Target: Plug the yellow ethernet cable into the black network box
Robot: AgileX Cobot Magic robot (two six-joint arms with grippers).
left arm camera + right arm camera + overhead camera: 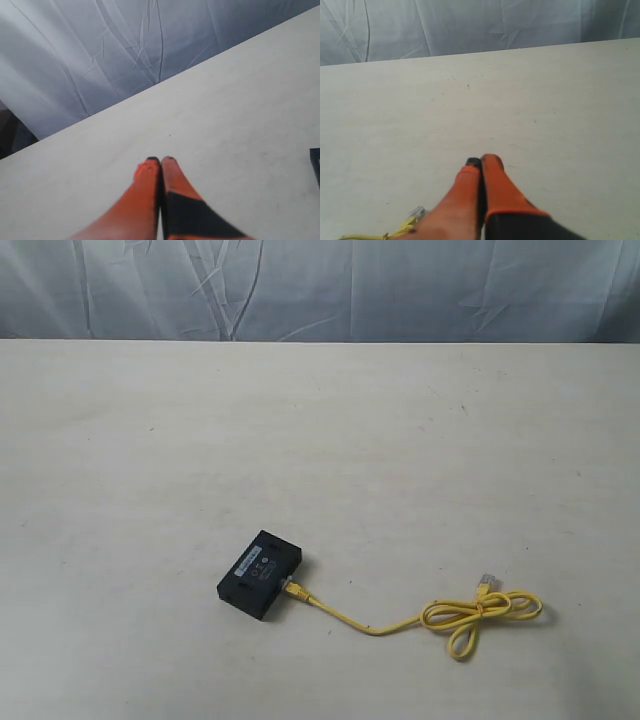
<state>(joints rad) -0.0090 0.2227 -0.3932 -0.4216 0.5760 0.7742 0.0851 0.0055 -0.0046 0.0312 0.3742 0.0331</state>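
Observation:
The black network box (262, 575) lies flat on the table near its front, a pale label strip on top. The yellow ethernet cable (400, 620) runs from the box's right side, where one plug (296, 589) sits against the box, to a looped bundle (480, 615) with a clear plug (487, 580) free at the far end. That free plug (415, 215) shows beside my right gripper (482, 161), which is shut on nothing. My left gripper (160, 160) is shut on nothing; a corner of the box (316, 162) shows at the frame edge. Neither gripper appears in the exterior view.
A pale tabletop (320, 440) spreads wide around the box and cable. A wrinkled grey-blue cloth backdrop (320, 285) hangs behind the table's far edge.

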